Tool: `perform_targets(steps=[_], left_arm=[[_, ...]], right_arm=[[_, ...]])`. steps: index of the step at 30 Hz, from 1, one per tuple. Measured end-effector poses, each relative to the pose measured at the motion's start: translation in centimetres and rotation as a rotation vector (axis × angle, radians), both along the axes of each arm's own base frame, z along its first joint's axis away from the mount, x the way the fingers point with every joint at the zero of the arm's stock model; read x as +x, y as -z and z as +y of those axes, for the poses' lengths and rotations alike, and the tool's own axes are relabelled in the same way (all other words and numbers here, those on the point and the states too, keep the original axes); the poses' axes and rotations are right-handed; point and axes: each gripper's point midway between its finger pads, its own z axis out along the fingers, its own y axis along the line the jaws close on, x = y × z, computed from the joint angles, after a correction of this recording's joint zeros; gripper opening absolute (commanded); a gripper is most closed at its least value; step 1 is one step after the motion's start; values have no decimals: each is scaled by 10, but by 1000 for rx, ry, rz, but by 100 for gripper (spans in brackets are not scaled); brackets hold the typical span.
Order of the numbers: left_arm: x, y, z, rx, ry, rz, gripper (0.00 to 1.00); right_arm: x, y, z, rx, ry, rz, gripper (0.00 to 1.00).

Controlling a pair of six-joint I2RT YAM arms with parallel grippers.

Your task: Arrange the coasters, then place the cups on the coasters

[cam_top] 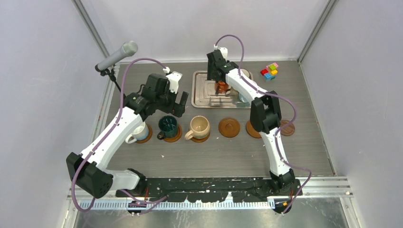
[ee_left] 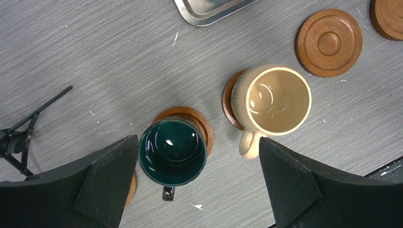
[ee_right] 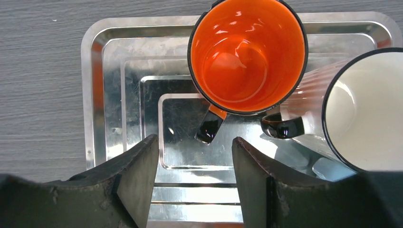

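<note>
Right wrist view: right gripper (ee_right: 195,183) has its jaws apart and clamps nothing; the black handle of the orange cup (ee_right: 247,52) sits right at the mouth of the gap, no contact visible. Orange cup stands upright on the silver tray (ee_right: 95,95), with the ribbed white cup (ee_right: 366,109) just beside it on the same tray; whether their sides touch, can't tell. Left wrist view: left gripper (ee_left: 198,142) is spread wide and holds nothing, hanging above the dark green cup (ee_left: 172,152) and beige cup (ee_left: 278,99). Both are upright, mouths up, each on its own coaster: green cup's coaster (ee_left: 199,121) and beige cup's coaster (ee_left: 230,102) show as brown edges under them. Bare coaster (ee_left: 329,42) lies near the beige cup, apart from it. Top view: coasters run in one row across the mid table, tray behind the row. From the left: whitish cup (cam_top: 138,133) on the first coaster, then green, beige, the bare one, the fifth coaster (cam_top: 250,130) partly hidden by the right arm, and the darker end coaster (cam_top: 287,128), no cup on it. Coloured blocks (cam_top: 269,71) sit at the far right corner, microphone (cam_top: 116,56) on its stand at far left.
</note>
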Motion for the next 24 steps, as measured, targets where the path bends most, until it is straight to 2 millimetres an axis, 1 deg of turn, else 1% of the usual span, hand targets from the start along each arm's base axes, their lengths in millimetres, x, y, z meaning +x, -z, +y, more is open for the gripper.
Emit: perform_targets(steps=[6,9,12,15,22,24], left_arm=[[0,0,0,-2,-2,0,100],[0,0,0,-1,-3,0,100],[1,0,0,0,-6,-3,100],[1,0,1,1,-8,-5,100],[2,-1,1,0,-8,-8,100],[2,-1,1,-1,-9,-8,100]], right_arm=[[8,17,2,-5,24,9,60],[8,26,1,-12,29,21,53],[8,30,1,-14,36,26,44],[9,31,-1,-12,46,26,33],[7,34,-4,-10,54,36,4],[4,35,-4,-9,51,41,0]])
